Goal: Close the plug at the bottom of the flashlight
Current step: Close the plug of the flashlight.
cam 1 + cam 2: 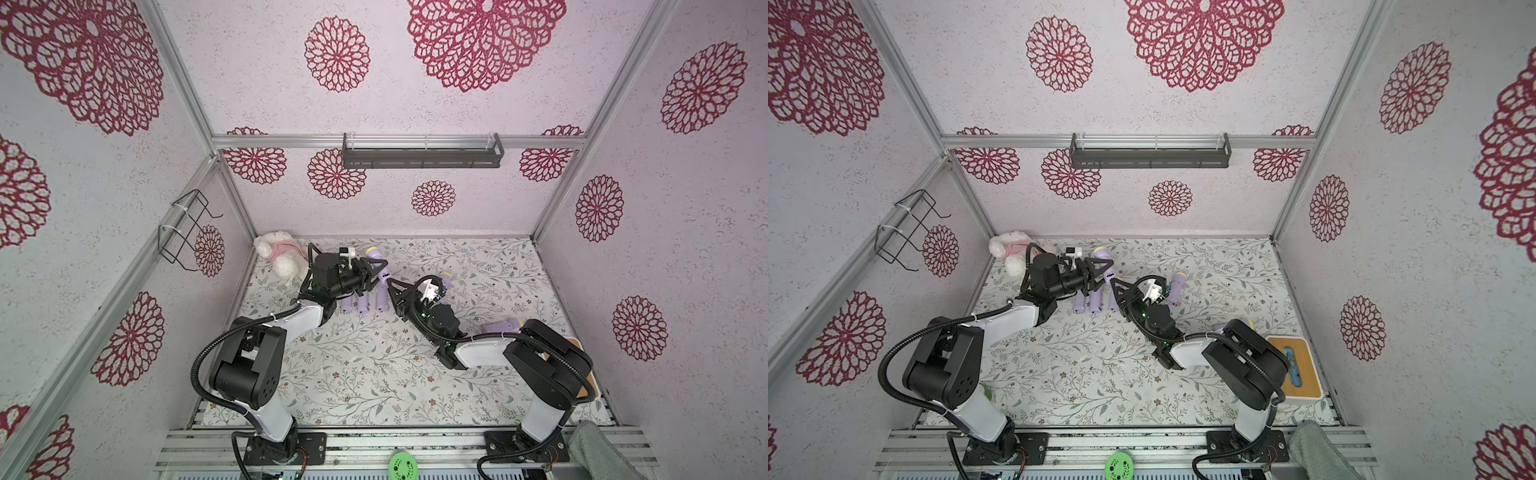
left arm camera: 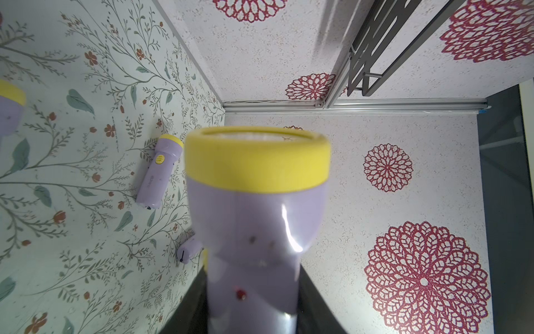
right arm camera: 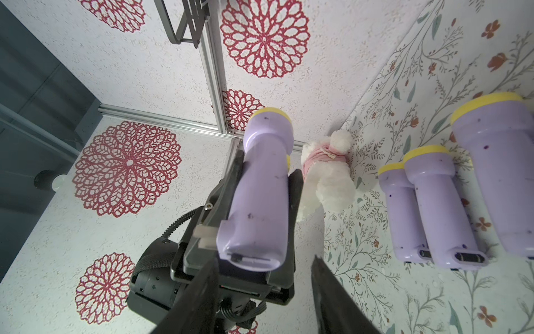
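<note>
My left gripper [image 1: 376, 271] is shut on a lavender flashlight [image 1: 374, 252] with a yellow head, holding it by the handle above the table. In the left wrist view the flashlight [image 2: 254, 217] fills the middle, with a dark finger on each side of it. The right wrist view shows its bottom end [image 3: 251, 258], a flat lavender face with a thin seam and a small dark tab; I cannot tell how the plug sits. My right gripper [image 3: 264, 260] is open right at that bottom end, with nothing between its fingers [image 3: 332, 297]. In a top view its tip [image 1: 1115, 284] points at the left gripper.
Three more lavender flashlights [image 3: 433, 208] lie side by side on the floral table [image 1: 374, 374] under the left gripper. Others lie behind the right wrist [image 1: 445, 282] and under the right arm [image 1: 503, 326]. A white plush toy [image 1: 278, 253] sits in the back left corner, a tissue box [image 1: 1293, 365] at the right.
</note>
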`<state>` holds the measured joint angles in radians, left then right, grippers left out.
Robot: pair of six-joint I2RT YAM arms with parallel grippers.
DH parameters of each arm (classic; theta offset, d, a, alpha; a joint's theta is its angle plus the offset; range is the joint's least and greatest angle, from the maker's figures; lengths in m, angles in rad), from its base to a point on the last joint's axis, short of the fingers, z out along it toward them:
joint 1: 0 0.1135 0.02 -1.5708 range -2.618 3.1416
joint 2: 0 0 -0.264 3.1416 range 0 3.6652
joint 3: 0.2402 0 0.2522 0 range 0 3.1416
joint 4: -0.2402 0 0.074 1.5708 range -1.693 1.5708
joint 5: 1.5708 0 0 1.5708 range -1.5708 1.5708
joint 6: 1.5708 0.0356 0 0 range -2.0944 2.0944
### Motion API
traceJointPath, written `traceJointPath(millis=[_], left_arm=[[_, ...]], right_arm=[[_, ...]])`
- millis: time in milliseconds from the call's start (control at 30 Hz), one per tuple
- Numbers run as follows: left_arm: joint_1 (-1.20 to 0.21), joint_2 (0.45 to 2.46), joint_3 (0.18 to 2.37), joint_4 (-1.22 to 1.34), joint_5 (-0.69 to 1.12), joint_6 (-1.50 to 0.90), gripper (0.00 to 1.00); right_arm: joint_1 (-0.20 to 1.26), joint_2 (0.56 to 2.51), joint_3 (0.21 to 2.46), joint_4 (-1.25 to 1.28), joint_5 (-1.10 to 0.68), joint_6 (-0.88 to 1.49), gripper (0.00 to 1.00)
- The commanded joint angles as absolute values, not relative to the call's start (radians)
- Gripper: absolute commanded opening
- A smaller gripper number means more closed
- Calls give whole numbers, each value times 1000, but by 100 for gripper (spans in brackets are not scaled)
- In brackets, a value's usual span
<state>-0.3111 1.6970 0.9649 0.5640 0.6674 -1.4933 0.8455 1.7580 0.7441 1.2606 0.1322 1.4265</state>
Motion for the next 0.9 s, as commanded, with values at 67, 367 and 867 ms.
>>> traceJointPath(millis=[67,367,867], left_arm=[[-303,1703,960,610,675,-1497,0],[-303,1702,960,606,672,-1491,0],[-308,1703,959,604,670,-1488,0]], right_arm=[[850,1760,776,1332,149,1432,52],[850,1773,785,1345,152,1431,47],[850,1786,794,1368,158,1433,45]])
